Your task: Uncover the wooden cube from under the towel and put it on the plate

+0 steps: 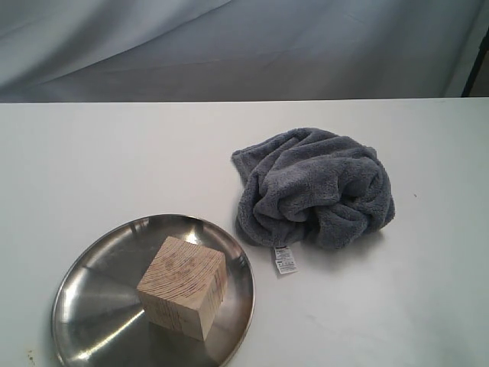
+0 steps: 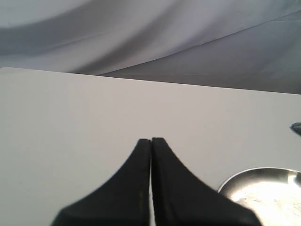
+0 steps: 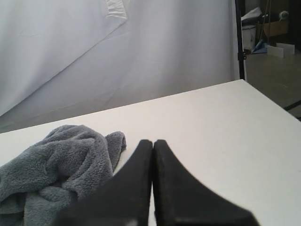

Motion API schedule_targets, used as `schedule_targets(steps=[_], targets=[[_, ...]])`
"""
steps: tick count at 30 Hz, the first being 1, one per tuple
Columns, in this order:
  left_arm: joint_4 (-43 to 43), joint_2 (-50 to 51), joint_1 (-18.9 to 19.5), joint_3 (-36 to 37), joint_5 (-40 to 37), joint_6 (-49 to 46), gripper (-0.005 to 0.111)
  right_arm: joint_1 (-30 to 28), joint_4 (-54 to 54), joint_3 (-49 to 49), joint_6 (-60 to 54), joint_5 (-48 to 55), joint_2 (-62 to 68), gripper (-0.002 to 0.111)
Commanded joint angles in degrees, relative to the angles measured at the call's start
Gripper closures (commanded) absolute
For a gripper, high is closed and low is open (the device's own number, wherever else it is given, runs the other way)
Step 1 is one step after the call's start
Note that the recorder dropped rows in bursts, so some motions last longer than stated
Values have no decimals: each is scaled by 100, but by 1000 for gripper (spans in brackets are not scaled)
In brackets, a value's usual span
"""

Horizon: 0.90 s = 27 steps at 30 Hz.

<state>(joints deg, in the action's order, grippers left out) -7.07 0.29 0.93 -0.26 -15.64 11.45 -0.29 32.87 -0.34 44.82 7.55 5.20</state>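
**Desk:** What does the exterior view show?

**Operator:** The wooden cube (image 1: 182, 287) sits on the plate (image 1: 88, 310) in the lower left of the frame. One corner is turned toward the camera, and the base is well inside the rim. The towel (image 1: 313, 187) lies bunched right of centre on the table (image 1: 114, 153), with its white tag (image 1: 284, 260) pointing toward the lower edge. Cloth and plate are near each other but apart.

**Desk:** And the arms?

**Operator:** Neither arm appears in the exterior view. In the left wrist view I see the left jaws clenched tip to tip with nothing between them, over bare table with a slice of the plate off to one side. In the right wrist view the right jaws are pressed together and empty too, with the towel's grey folds just beyond them.

**Desk:** So what is the step in hand?

**Operator:** I judge the placing done, so the job now is to leave the scene undisturbed. I want both arms held high and drawn back. The left arm should move away from the plate rather than across it, because a nudge to that shiny rim could slide the block. I steer the right arm clear of the plush folds, which could catch a tip and drag the cloth toward the plate.
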Motion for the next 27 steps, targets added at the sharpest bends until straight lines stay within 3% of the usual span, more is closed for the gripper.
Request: schedule_targets(steps=[1,7,27], targets=[[31,-29,10,26,41,28,105,-34,-1768,34,-2019,-244,-25,108],[31,-29,10,26,41,28,105,-34,-3860,34,-4482,-343,-25,108],[31,-29,10,26,41,28,105,-34,-3906,34,-4435,-206,-25,108]])
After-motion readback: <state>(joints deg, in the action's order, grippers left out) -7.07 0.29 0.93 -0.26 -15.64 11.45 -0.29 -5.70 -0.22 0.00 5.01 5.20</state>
